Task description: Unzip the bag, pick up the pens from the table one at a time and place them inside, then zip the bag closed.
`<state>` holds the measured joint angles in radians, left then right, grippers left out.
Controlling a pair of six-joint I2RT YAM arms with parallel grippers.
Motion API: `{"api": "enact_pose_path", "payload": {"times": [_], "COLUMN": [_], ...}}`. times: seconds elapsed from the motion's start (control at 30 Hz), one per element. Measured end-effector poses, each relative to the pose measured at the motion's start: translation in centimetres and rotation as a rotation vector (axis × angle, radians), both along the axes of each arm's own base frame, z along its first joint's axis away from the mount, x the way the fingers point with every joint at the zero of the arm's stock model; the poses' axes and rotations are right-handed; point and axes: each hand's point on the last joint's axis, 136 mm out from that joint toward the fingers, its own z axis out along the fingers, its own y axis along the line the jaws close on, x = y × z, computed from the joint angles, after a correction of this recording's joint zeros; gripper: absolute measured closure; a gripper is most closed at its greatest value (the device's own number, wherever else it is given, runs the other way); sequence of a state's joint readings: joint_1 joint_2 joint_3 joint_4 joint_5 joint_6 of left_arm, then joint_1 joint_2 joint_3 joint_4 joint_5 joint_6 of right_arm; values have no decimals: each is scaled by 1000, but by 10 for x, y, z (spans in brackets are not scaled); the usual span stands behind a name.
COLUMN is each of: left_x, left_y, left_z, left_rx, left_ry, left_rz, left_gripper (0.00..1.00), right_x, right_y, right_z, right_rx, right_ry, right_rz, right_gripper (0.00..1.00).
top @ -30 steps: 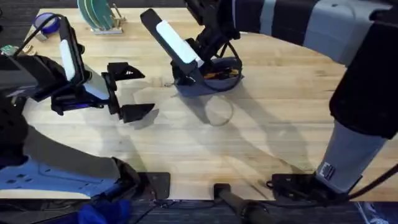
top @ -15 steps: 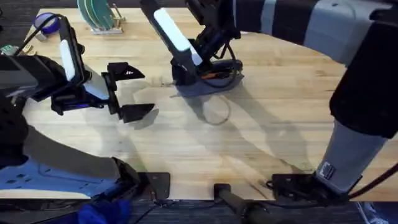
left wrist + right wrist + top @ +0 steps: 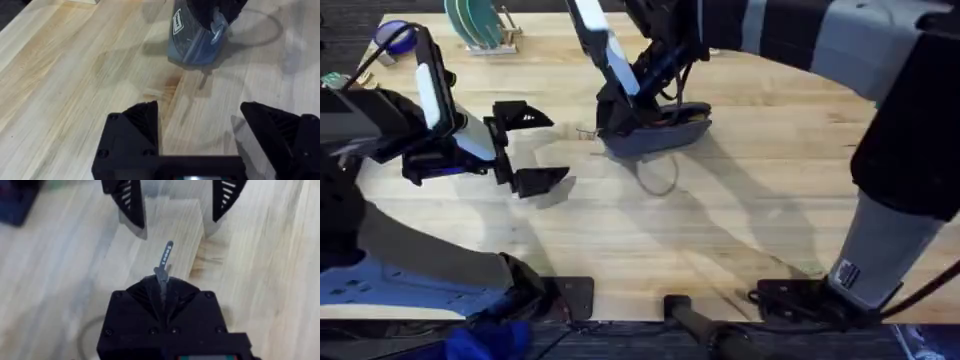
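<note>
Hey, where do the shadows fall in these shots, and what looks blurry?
Overhead: the right arm, close under the camera, looks large and blurred; long arm shadows cross the table in front of the bag. Left wrist: a soft shadow lies on the wood beside the bag. Right wrist: the zipper pull in the shut right gripper catches light; the wood behind is soft.

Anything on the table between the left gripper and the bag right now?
No: bare table lies between the open left gripper and the bag, seen in the left wrist view.
</note>
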<state>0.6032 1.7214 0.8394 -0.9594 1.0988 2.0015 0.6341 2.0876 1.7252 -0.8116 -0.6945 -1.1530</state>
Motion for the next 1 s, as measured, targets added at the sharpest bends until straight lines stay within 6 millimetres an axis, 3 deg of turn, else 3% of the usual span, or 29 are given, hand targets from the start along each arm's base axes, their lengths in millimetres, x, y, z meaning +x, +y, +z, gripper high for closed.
{"api": "enact_pose_path", "payload": {"times": [0.33, 0.67, 1.0], "left_x": [-2, -4, 26], "left_y": [-15, -48, -66], "left_z": [1, 1, 5], "left_rx": [-7, -2, -76], "left_ry": [10, -5, -57], "left_rz": [-54, -178, -163], "left_gripper": [6, 6, 6], "right_x": [0, 4, 1], "right_y": [-1, -6, -7], "right_z": [13, 18, 18], "right_rx": [34, 59, 51], "right_ry": [219, 277, 298], "right_rz": [-145, -180, -180], "right_gripper": [969, 968, 968]}}
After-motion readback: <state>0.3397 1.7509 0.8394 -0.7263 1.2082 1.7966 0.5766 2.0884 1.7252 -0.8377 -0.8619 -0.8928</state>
